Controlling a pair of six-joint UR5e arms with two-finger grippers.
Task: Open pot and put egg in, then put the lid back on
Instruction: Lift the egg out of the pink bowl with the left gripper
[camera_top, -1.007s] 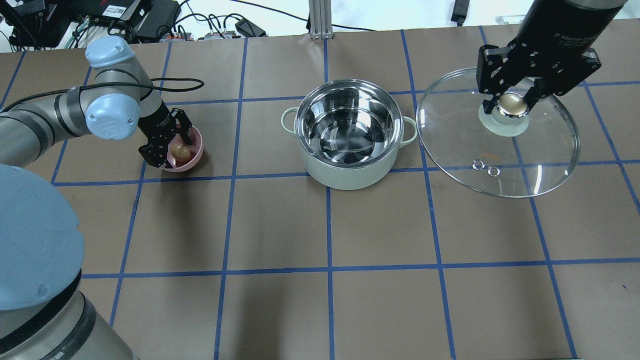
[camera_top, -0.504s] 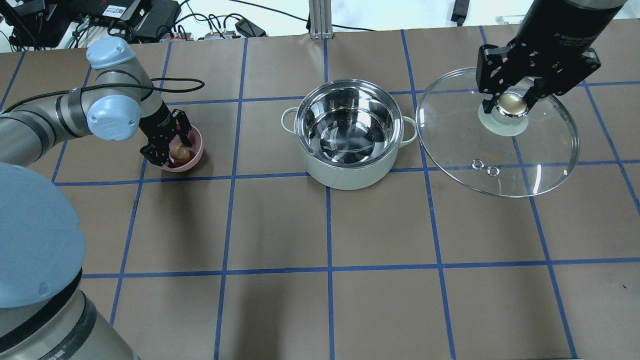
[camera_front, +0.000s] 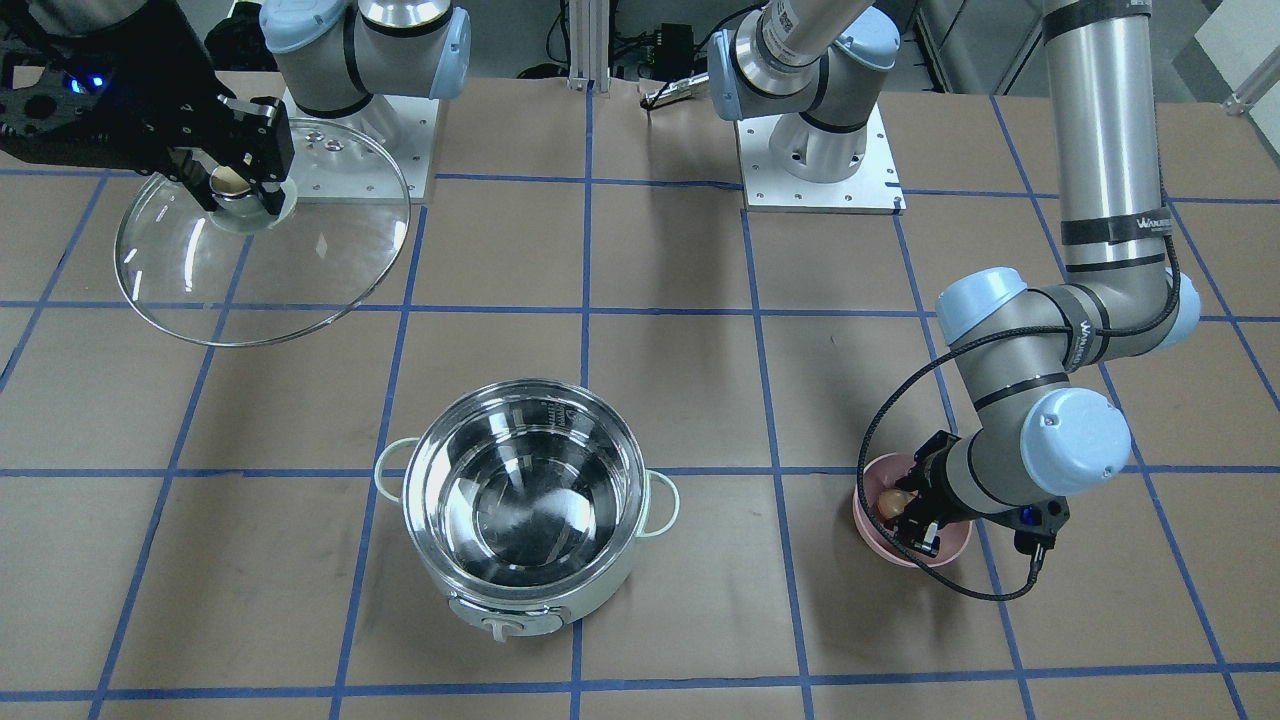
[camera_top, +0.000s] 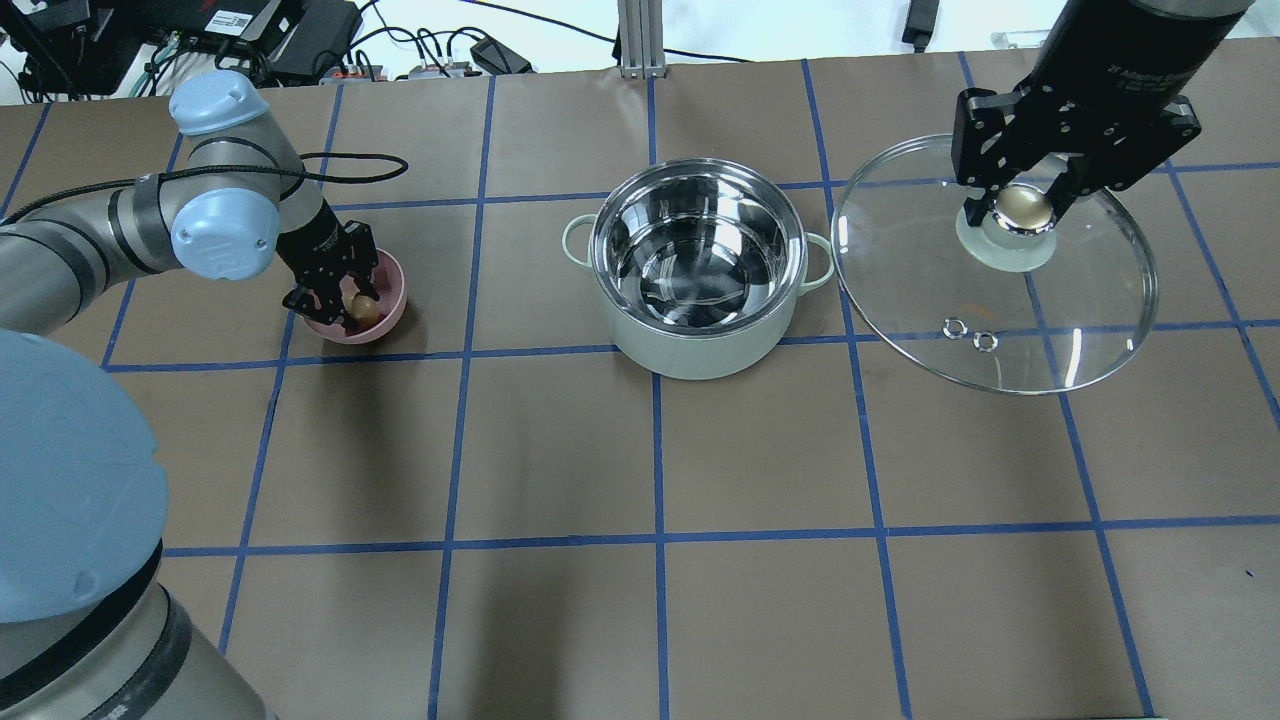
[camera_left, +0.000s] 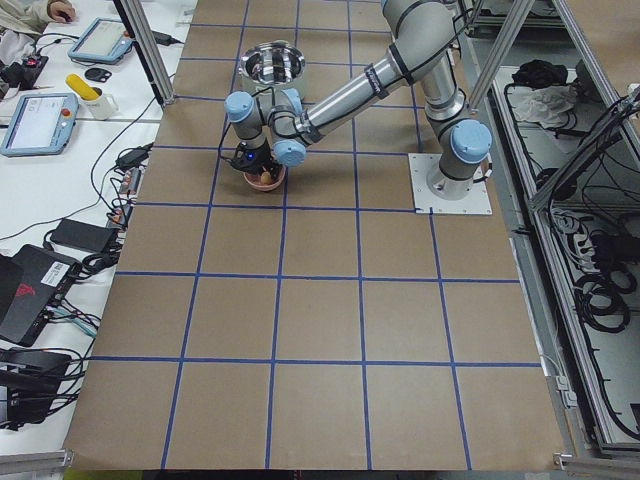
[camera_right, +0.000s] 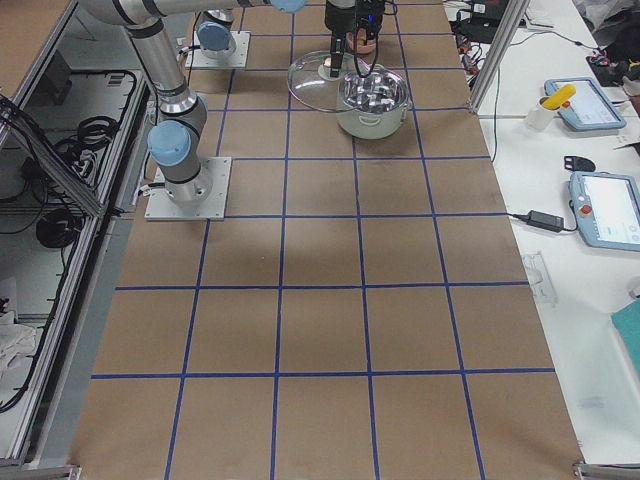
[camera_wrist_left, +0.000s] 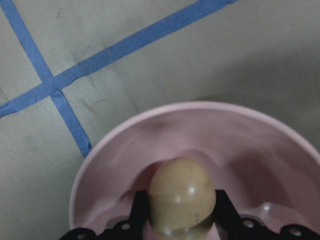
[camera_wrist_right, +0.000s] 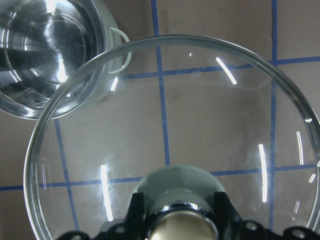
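The pot (camera_top: 700, 352) stands open at table centre, its steel inside empty; it also shows in the front view (camera_front: 540, 598). The tan egg (camera_top: 365, 309) lies in a pink bowl (camera_top: 398, 278) to the pot's left. My left gripper (camera_top: 354, 308) reaches into the bowl, its fingers closed on the egg's sides, as the left wrist view shows on the egg (camera_wrist_left: 181, 197). My right gripper (camera_top: 1022, 210) is shut on the cream knob (camera_wrist_right: 182, 227) of the glass lid (camera_top: 1000, 300) and holds it level above the table, right of the pot.
Blue tape lines grid the brown table. Cables and electronics (camera_top: 300, 40) lie past the far edge. Both arm bases (camera_front: 815, 150) are bolted to the table on the robot's side. The pot's control knob (camera_front: 503, 628) faces away from the robot.
My left gripper's fingers have closed in from a wide stance around the egg onto it, inside the pink bowl. The right gripper and lid have stayed where they were.
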